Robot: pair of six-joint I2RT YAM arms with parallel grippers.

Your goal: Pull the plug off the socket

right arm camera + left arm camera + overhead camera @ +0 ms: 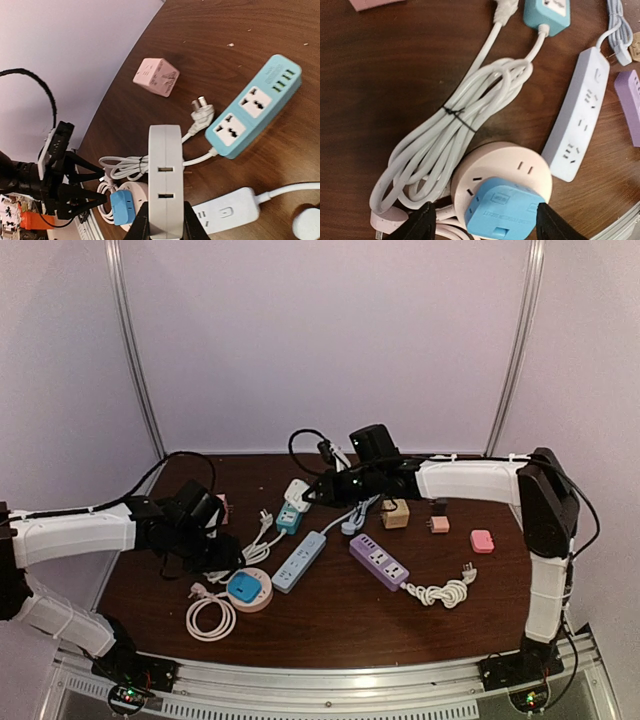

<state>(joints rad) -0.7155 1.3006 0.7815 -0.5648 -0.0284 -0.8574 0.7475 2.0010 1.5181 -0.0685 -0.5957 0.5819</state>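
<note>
At the near left of the dark brown wooden counter (340, 625), our left fingers (422, 224) stand apart, above and short of the light blue square plug (502, 207). Neither pad touches it. The plug is seated in the round pale pink socket (520, 165), which lies flat on the counter. Just left of the socket and against it lies the tied bundle of white cable (450, 135). To its right is the long white power strip (580, 115), running near to far. Farther back, toward the middle, our right fingers (141, 227) are clamped on the lower end of a flat white rounded adapter block (166, 170). Beyond that block lies a teal power strip (255, 112), and right of centre a purple power strip (378, 560).
</note>
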